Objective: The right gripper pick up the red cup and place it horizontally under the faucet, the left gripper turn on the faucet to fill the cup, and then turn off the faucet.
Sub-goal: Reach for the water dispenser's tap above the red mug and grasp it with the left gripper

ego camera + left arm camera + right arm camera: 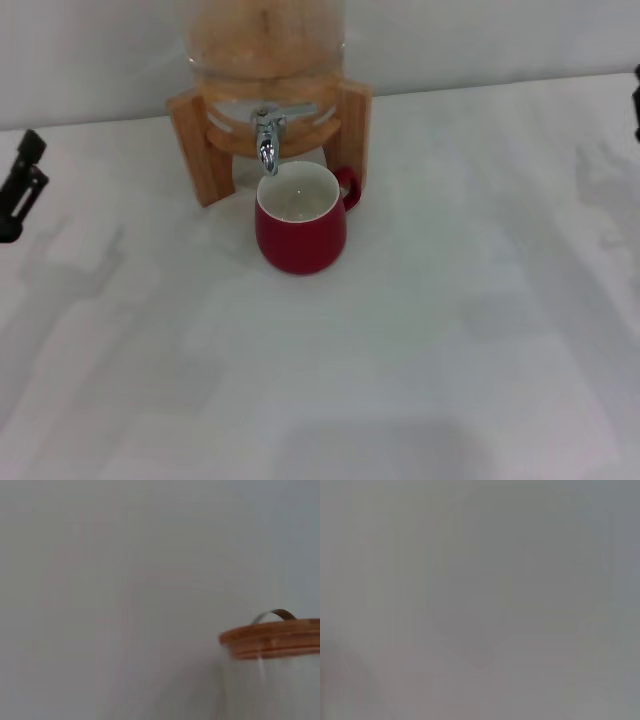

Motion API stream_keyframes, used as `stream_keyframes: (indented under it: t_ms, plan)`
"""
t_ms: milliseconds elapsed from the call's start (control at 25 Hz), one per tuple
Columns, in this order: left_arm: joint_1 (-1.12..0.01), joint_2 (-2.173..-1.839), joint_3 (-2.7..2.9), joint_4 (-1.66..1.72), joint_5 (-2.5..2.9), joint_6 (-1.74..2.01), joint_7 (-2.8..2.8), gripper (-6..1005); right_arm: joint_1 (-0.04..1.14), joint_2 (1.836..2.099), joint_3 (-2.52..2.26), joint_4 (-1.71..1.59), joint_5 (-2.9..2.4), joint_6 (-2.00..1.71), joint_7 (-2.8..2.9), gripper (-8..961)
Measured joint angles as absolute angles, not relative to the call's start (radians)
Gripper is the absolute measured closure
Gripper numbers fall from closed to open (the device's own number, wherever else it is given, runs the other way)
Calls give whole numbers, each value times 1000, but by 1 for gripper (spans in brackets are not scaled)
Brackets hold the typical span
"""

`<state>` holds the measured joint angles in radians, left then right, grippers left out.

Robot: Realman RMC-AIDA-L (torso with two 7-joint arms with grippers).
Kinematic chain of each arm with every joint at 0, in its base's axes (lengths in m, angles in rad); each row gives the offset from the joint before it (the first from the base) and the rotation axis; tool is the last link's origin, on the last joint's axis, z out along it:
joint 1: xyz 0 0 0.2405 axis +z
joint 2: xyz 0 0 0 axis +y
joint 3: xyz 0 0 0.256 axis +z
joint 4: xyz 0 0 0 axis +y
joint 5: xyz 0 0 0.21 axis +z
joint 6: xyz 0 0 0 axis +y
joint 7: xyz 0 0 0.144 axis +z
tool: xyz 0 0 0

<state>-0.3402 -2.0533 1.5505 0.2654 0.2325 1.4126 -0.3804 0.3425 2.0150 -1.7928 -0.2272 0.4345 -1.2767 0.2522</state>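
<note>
The red cup (300, 232) stands upright on the white table, directly below the spout of the chrome faucet (267, 140). Its handle points to the back right, next to the wooden stand. Its off-white inside shows; I cannot tell how much water it holds. No water stream shows at the spout. The left gripper (20, 188) is at the far left edge of the head view, well apart from the faucet. Only a black sliver of the right gripper (636, 100) shows at the far right edge, away from the cup. Neither wrist view shows the cup or the faucet.
The clear dispenser (265, 50) sits on a wooden stand (195, 150) at the back of the white table (450, 330). Its wooden lid (272, 637) with a metal handle shows in the left wrist view. The right wrist view shows only a plain grey surface.
</note>
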Motion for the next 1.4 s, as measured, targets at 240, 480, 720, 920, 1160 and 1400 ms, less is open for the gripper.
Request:
stream_keyframes:
  t_ms: [240,480,720,920,1160,1400]
  plan:
    - [-279,-2031,1547,435,392,1275,-461,208,346,2018,-1831,-233,438,-1239,273,663]
    - [-46,-2030,1538,933,697,965,-709,263,348,2019,-1865,-235,439,-1213,303,663]
    - [29,-2034,1400,1256,1175,895,-1184,259,356,2021,-1889,-247,439,-1175,306,663]
    - [-25,-2038,1296,1409,1602,987,-1535,258,364,2022,-1916,-265,440,-1143,320,662]
    - [-110,-2032,1242,1504,1835,1157,-1619,258,362,2022,-1967,-313,448,-1089,320,662]
    - [-245,-2003,1157,1511,1933,1315,-1624,259,363,2022,-2075,-344,536,-1065,319,662]
